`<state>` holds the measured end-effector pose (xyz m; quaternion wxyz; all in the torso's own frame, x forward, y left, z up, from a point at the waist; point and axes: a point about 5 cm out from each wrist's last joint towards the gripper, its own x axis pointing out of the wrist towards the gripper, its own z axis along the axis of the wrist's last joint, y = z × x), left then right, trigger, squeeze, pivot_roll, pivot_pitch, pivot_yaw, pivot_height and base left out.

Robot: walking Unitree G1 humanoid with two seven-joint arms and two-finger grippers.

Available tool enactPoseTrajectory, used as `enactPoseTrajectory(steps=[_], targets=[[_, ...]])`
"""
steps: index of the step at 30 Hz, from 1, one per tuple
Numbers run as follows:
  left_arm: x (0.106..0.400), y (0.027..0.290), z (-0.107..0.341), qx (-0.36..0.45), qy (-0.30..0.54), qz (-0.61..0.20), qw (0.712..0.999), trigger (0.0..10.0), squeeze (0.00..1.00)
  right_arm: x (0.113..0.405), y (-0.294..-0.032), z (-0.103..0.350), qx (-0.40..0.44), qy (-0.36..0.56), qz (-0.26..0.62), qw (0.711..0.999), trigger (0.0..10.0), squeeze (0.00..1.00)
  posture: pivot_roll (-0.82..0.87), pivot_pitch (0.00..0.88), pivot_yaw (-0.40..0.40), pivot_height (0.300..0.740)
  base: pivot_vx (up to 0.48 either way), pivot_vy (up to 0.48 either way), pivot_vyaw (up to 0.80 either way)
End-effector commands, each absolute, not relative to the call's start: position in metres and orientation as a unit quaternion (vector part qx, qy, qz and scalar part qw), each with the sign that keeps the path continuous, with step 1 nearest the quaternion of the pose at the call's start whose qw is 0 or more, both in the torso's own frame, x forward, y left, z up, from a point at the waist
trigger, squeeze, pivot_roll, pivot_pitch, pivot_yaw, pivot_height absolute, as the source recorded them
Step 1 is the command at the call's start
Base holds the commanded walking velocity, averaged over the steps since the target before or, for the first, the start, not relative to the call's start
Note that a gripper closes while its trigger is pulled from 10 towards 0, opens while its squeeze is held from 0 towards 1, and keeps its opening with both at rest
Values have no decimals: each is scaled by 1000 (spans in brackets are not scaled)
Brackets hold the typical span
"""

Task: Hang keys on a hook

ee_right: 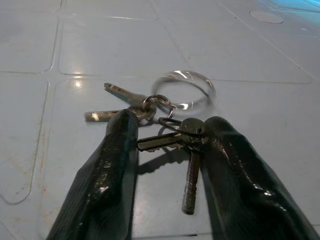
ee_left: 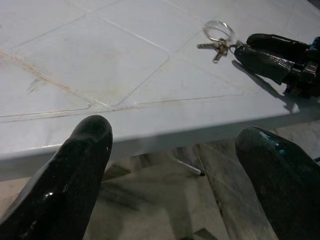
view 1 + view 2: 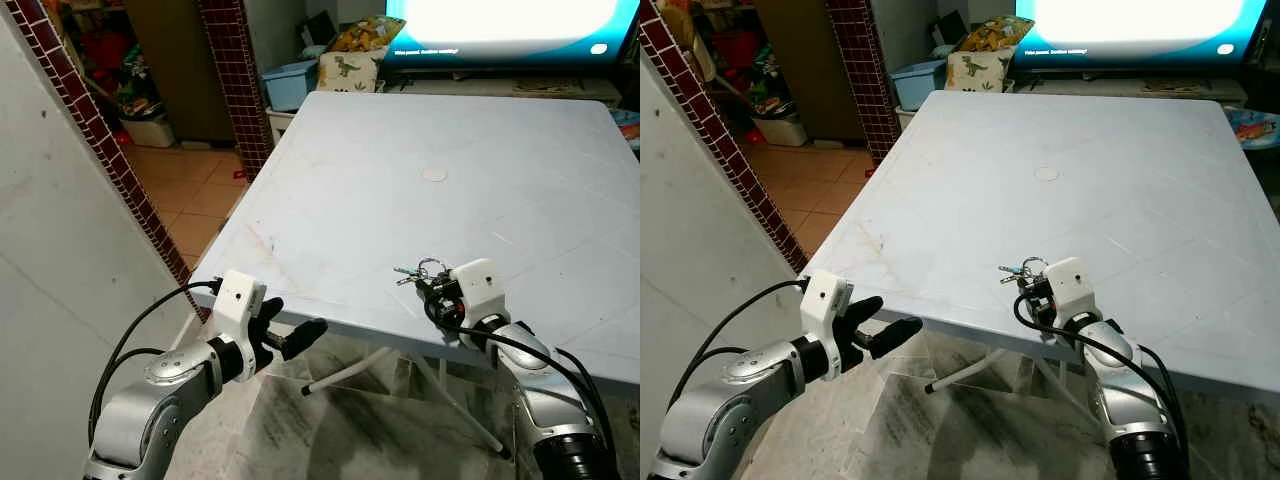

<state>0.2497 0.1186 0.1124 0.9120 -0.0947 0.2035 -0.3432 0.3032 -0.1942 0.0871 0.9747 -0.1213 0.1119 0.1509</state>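
left gripper (image 3: 290, 325) hovers off the surface (image 3: 400, 190) edge, fingers apart, empty. keys (image 1: 165, 120) are just over the table near the front edge, right gripper (image 1: 170, 145) fingers closed on them. hanging likely remains.

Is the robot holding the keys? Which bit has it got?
The right gripper has its jaws closed on the keys, at the small keys hanging beside the big ring. The left gripper is open, holding nothing.

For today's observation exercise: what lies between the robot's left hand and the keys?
Only bare white table and its front edge separate the left hand from the keys, seen in the left wrist view.
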Motion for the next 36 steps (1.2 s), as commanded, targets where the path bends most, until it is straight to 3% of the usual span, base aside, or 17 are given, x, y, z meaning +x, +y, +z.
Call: enactPoseTrajectory(steps=[1,16,28,36], targets=[[250,119,116,-87,199,-347,912,10000,0,302,-191,82,-119,121,152,974,0,0,11,30,130,740,0,0,0],[251,118,115,-85,196,-346,914,10000,0,294,-181,95,-136,90,127,978,0,0,7,20,122,740,0,0,0],[252,114,114,-90,195,-351,911,10000,0,243,-183,86,-147,104,61,982,0,0,-13,22,122,740,0,0,0],[254,112,114,-90,193,-351,912,10000,0,249,-175,93,-147,88,63,983,0,0,-18,19,121,740,0,0,0]])
